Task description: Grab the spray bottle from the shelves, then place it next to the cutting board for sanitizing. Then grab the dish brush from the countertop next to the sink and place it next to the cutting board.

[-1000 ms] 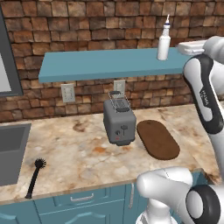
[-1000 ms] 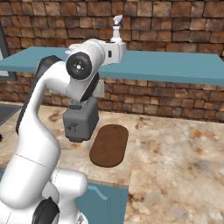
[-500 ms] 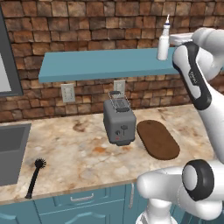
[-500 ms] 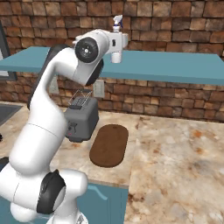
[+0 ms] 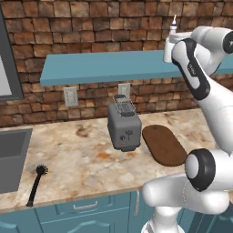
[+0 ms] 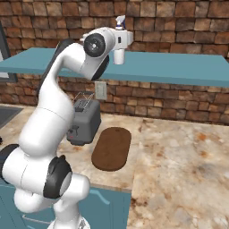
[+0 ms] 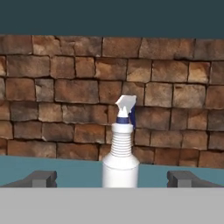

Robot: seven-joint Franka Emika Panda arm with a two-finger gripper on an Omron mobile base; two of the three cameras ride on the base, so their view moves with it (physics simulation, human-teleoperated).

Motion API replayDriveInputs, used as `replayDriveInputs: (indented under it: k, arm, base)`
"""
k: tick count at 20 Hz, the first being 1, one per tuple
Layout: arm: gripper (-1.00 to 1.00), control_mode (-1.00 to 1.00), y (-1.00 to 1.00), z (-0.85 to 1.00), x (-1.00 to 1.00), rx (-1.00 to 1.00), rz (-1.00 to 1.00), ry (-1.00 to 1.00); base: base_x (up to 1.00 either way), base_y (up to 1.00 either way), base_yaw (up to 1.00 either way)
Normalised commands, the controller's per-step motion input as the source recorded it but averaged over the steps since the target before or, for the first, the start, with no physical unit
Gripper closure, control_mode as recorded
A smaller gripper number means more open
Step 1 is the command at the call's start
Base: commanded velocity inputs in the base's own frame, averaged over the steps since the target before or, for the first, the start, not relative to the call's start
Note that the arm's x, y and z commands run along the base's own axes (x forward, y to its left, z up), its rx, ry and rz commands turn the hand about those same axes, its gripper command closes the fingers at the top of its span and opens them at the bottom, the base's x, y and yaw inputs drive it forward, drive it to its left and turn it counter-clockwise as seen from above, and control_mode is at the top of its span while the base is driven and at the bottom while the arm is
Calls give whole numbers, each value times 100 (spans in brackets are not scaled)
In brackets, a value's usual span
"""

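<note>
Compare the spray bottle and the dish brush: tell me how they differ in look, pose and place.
The spray bottle is white with a blue nozzle; the dish brush is black. The spray bottle stands upright, while the dish brush lies flat. The spray bottle sits on the teal shelf by the brick wall, with the open hand facing it; the dish brush rests on the countertop beside the sink. Neither is held.

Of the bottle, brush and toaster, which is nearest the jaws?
The spray bottle, upright on the shelf ahead of the open jaws; the brush and toaster sit on the countertop below.
</note>
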Motion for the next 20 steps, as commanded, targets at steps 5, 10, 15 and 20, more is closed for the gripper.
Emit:
replayDriveInputs:
  k: [5, 10, 15, 20]
  arm:
    - [-100, -100, -7, 0, 45, 0, 0, 2]
    - [-100, -100, -8, 0, 42, 0, 1, 2]
    - [-100, -100, -2, 0, 36, 0, 0, 0]
    - [-100, -100, 0, 0, 36, 0, 0, 0]
  base:
    - [0, 0, 0]
    - [0, 0, 0]
    - [0, 0, 0]
    - [0, 0, 0]
